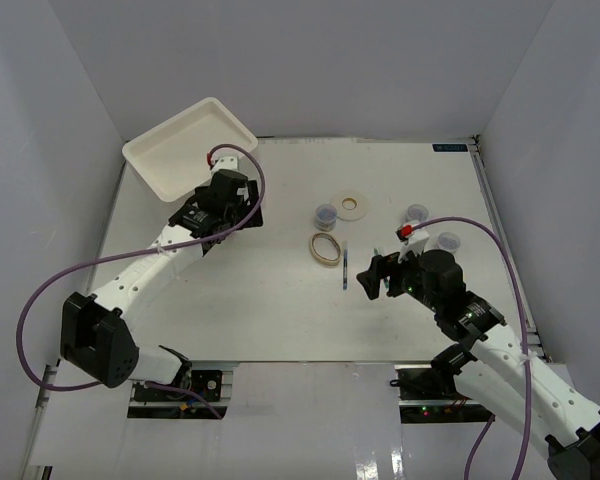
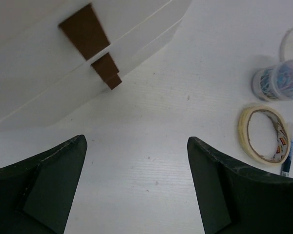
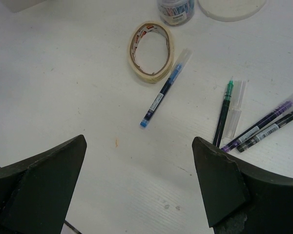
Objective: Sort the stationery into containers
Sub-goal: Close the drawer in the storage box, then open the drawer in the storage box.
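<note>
The white drawer unit (image 1: 148,168) stands at the far left; its brown handles (image 2: 85,31) show in the left wrist view and all drawers look shut. My left gripper (image 1: 238,212) (image 2: 136,140) is open and empty just in front of it. A beige tape ring (image 1: 326,248) (image 3: 150,51), a white tape ring (image 1: 352,205) and a clear jar (image 1: 325,213) (image 2: 278,80) lie mid-table. A blue pen (image 1: 346,268) (image 3: 165,90) lies beside the beige ring. My right gripper (image 1: 372,274) (image 3: 139,140) is open and empty above bare table near the pens.
A green pen (image 3: 223,113), a pale clear stick (image 3: 235,108), a purple pen (image 3: 263,126) and a black pen (image 3: 276,127) lie together under my right arm. Two more jars (image 1: 416,214) (image 1: 447,243) stand at the right. White walls enclose the table.
</note>
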`<control>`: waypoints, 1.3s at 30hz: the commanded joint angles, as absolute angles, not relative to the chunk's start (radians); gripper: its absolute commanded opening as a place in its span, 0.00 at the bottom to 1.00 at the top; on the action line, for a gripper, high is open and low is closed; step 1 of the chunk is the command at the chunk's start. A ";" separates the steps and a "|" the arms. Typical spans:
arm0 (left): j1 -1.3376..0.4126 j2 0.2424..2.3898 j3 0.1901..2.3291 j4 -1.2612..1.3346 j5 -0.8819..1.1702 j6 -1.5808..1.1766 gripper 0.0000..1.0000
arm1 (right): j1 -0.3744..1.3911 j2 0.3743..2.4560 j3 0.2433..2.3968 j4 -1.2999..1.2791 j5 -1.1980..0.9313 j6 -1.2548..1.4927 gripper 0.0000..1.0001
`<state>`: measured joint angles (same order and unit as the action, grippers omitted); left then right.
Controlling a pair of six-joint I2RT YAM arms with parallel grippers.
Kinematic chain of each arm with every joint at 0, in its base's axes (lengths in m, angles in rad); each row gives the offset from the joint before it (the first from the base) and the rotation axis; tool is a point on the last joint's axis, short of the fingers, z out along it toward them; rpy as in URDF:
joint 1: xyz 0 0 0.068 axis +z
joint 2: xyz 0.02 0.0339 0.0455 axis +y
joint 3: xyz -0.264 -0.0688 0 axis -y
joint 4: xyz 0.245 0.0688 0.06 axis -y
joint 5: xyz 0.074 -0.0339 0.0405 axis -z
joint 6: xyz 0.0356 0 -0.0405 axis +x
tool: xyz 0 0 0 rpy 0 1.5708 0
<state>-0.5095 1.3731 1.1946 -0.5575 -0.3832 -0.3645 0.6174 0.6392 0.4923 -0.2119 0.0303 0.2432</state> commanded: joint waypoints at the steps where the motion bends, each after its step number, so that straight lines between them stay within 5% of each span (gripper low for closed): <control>1: -0.511 1.358 1.140 -0.578 -0.495 -0.651 0.94 | 0.620 0.608 0.480 -0.183 0.026 0.241 0.95; 18: -0.511 1.446 1.034 -0.319 -0.847 -0.842 0.73 | 0.620 0.517 0.434 -0.167 -0.052 0.213 0.95; 39: -0.511 1.615 1.117 -0.225 -0.880 -0.713 0.59 | 0.620 0.483 0.419 -0.160 -0.058 0.195 0.95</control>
